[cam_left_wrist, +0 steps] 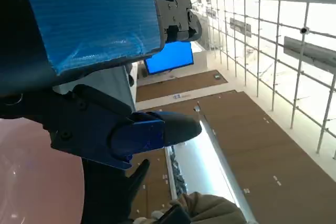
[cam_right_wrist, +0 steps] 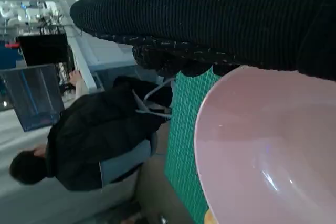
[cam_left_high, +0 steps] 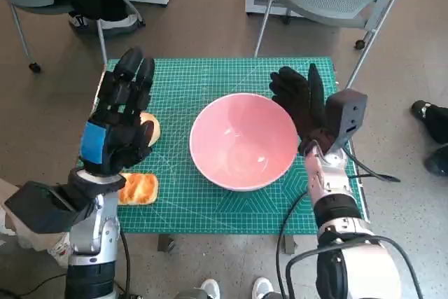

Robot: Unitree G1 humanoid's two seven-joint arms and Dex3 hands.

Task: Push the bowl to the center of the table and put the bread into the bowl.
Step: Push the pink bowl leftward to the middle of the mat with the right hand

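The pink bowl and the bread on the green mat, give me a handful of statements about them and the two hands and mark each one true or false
1. The pink bowl is empty. True.
2. The bread is already inside the bowl. False: both bread pieces lie on the green mat to the robot's left of the bowl, one near the front edge, the other partly hidden behind the left hand.
3. The right hand is at the bowl's right rim. True.
4. The left hand holds a piece of bread. False: it is raised above the mat with its fingers extended and nothing in them.
5. The bowl lies upside down. False: it stands upright, its opening up.
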